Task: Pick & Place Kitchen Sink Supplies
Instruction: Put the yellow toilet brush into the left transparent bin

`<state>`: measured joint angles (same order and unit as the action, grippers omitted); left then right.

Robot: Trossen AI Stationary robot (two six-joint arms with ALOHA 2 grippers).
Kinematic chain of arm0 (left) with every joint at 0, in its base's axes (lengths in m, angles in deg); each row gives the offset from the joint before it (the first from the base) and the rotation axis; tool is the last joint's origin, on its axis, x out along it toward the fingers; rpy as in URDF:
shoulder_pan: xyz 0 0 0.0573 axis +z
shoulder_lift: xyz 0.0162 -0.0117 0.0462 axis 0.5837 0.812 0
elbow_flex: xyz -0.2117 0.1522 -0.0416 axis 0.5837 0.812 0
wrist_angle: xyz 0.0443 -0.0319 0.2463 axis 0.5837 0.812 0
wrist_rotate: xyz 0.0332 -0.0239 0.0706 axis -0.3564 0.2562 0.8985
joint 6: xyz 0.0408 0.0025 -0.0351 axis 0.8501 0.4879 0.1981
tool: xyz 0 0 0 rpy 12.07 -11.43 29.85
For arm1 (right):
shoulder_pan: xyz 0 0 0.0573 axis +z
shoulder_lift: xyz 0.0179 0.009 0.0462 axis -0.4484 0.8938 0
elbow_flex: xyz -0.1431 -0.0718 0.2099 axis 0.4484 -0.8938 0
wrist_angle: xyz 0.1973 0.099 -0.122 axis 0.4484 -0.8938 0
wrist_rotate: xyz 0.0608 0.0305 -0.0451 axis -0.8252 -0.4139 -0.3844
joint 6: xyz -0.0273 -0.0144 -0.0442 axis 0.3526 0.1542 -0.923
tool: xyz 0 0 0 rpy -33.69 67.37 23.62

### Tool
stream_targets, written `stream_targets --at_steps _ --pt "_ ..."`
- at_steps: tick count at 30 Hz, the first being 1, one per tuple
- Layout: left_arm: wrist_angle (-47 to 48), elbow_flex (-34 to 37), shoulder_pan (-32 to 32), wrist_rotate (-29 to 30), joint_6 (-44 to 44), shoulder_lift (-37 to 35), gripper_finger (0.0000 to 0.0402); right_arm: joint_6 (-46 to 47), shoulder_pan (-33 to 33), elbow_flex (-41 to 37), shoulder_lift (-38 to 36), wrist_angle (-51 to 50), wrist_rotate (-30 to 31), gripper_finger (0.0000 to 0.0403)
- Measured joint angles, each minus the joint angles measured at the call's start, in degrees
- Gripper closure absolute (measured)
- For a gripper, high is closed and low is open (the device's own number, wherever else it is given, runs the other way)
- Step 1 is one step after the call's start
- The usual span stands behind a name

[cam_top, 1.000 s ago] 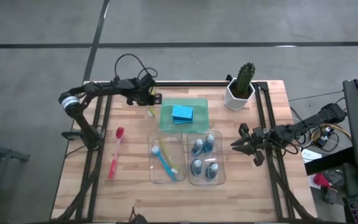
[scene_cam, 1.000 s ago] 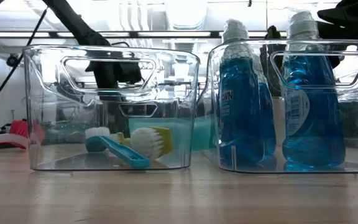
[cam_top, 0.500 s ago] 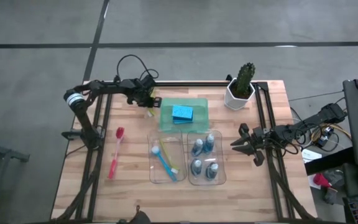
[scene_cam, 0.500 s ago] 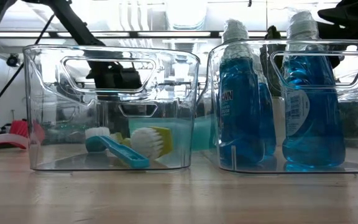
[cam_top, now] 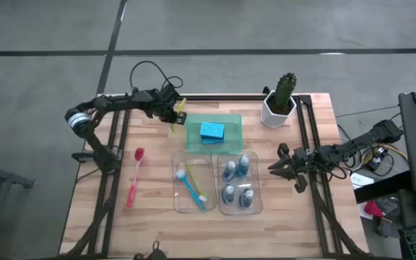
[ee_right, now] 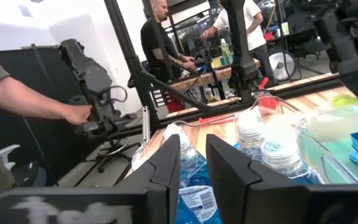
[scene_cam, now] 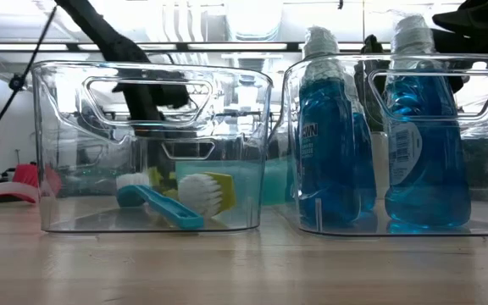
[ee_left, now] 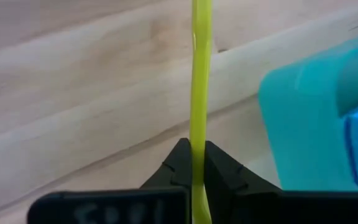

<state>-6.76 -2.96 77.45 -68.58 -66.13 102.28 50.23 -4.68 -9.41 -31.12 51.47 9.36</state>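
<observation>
Left gripper [ee_left: 197, 163] pinching yellow-green brush [ee_left: 199, 81]

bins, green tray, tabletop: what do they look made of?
Bins: clear rigid plastic, glossy; contents show through, molded handle cutouts. Green tray: translucent plastic, probably; the sponge lies in it. Tabletop: light wood planks, matte; grain and seams visible.

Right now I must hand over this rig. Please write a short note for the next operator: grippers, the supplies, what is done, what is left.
Left gripper: shut on the yellow-green brush, near the green tray.
Right gripper: waiting beside the bottle bin, jaws slightly apart, empty.
Done: blue sponges in the tray; four bottles in their bin; blue brush in the brush bin.
Left: place the held brush, then the red-pink brush lying on the table.
</observation>
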Motion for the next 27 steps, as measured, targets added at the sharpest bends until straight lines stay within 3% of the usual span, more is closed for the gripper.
stream_targets --at_steps 10,18,22,27 --pt "4.5 0.0 -1.2 -2.7 -3.5 -14.8 0.0378 0.0 0.0 0.0 0.0 0.0 0.0 0.0316" --pt "2.3 0.0 -10.9 -4.6 -13.3 -27.9 0.0386 0.0 0.0 0.0 0.0 0.0 0.0 0.0329" --pt "0.3 0.0 -20.0 0.5 -19.8 -32.0 0.0378 0.0 0.0 0.0 0.0 0.0 0.0 0.0335" --pt "-0.1 0.0 -31.8 13.3 -28.5 -33.3 0.0383 0.0 0.0 0.0 0.0 0.0 0.0 0.0329"
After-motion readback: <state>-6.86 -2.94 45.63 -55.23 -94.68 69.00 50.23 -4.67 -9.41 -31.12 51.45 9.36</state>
